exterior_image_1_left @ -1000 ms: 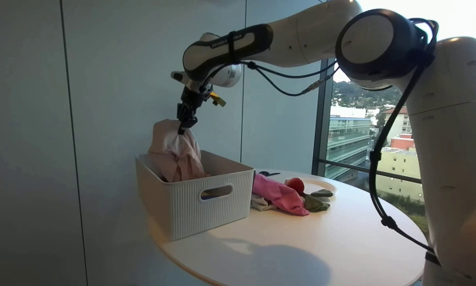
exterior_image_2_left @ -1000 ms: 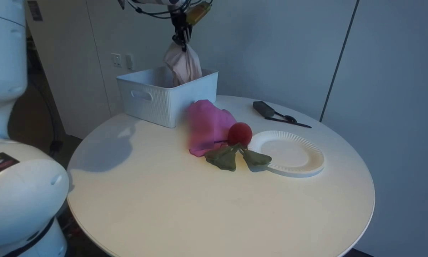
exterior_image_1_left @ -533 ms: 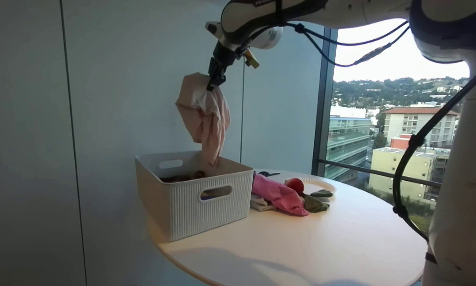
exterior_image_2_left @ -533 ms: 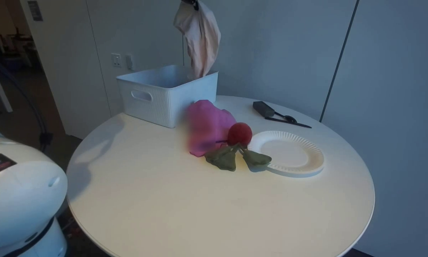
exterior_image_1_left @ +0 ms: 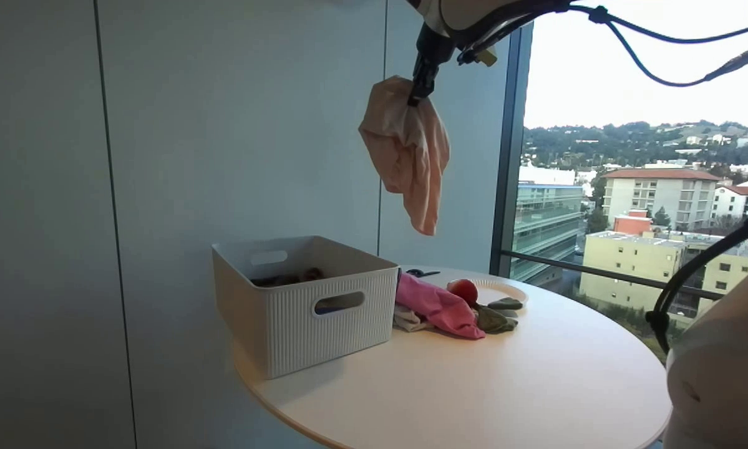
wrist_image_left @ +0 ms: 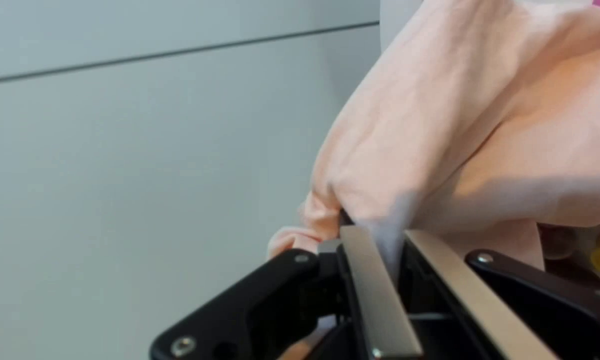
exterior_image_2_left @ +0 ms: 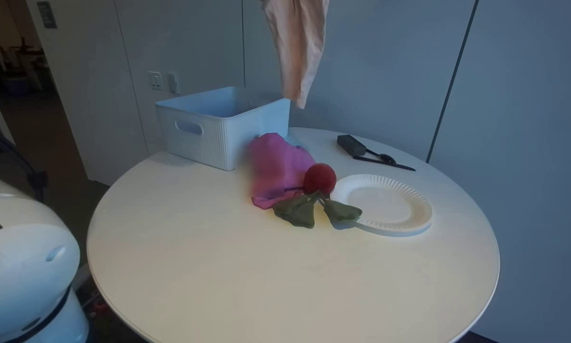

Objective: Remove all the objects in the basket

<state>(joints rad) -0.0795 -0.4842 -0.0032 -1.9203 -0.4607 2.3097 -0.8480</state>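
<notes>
- Our hand grips the peach cloth above and right of the basket; dark items lie inside.
- Caution: lowered here, the peach cloth's loose end may drag the pink cloth.
- Our round table is near a pale wall; in an exterior view, a window stands right.

Open foreground tabletop — basket beyond

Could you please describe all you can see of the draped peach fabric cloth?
The draped peach fabric cloth looks thin, soft and plain. A black two-fingered metal pincer clamps it near its top; part bulges above the grip, and loose folds taper down to a narrow end. It hangs in the air outside the white rectangular plastic basket, touching nothing else visible.
</notes>
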